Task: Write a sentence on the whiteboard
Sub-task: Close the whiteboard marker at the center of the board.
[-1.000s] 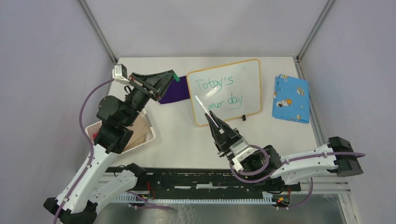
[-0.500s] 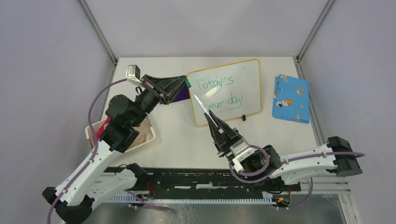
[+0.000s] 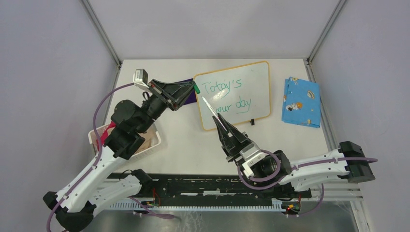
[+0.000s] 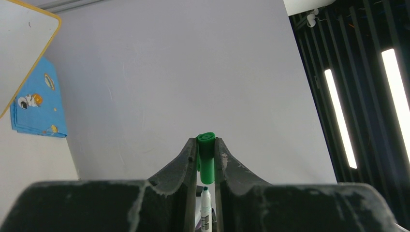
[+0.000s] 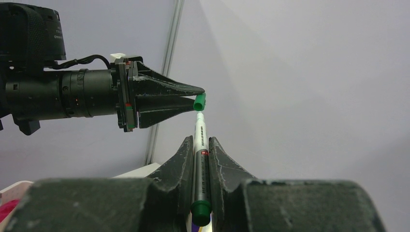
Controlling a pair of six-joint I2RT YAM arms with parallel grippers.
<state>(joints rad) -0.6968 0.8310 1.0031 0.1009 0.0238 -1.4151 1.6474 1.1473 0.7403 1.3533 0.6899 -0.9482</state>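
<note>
From wrist cams I read left jaws clamped on cap [image 4: 206, 159], right jaws clamped on marker [image 5: 199, 145], tip just under cap. Only top shows me sentence [image 3: 227, 95] on whiteboard [image 3: 258, 79], jaws at its left edge, board on surface [image 3: 183, 135].

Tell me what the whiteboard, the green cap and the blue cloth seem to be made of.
Whiteboard: smooth white face, probably a coated sheet; the thin light-orange frame looks like plastic.
Green cap: even colour and a moulded round shape, likely plastic.
Blue cloth: folded and printed with soft edges, likely woven fabric.
</note>
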